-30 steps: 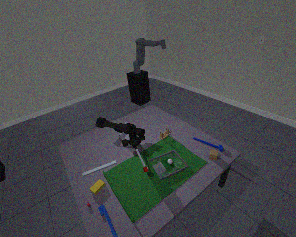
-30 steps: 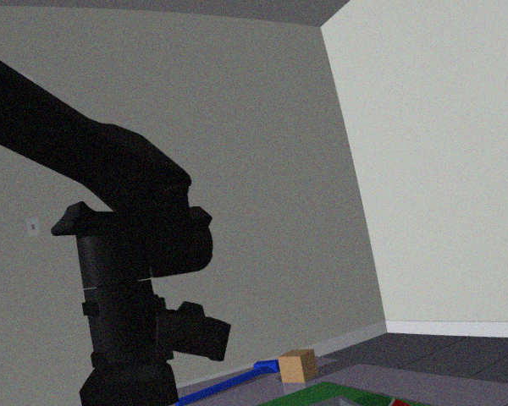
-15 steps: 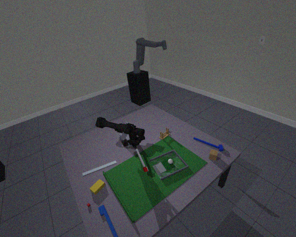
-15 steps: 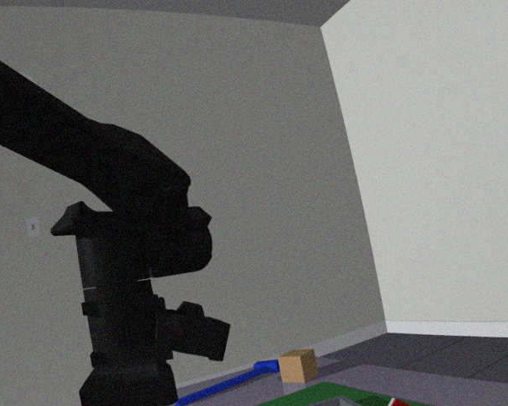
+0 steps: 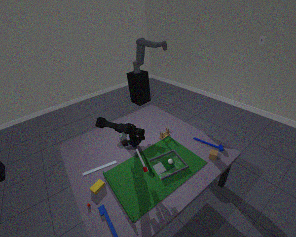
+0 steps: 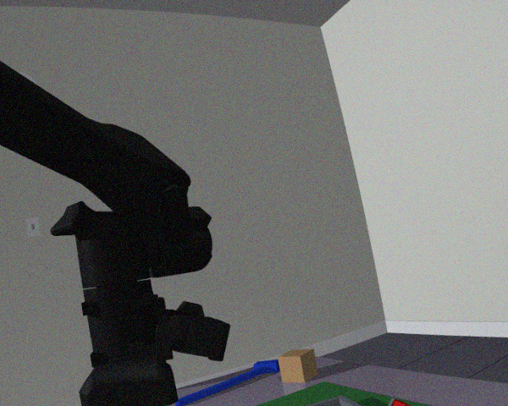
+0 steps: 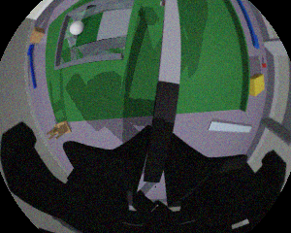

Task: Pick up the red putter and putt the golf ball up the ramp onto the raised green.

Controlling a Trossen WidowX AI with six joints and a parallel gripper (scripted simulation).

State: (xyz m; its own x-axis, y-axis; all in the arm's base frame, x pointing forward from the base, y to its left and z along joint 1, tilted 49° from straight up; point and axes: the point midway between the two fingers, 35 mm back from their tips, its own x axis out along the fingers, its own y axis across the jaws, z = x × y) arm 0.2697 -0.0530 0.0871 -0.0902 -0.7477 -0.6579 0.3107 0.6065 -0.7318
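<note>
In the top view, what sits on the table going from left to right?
White bar → yellow block → red putter → golf ball → tan cube → head of the far blue stick.

The dull purple-grey desk [image 5: 82, 150] carries a flat green putting mat [image 5: 132, 188], a white bar [image 5: 99, 168], a yellow block [image 5: 97, 186], two blue mallets [image 5: 209, 144] [image 5: 107, 219], a tan cube [image 5: 213, 154] and a small wooden gate [image 5: 165, 134].
</note>
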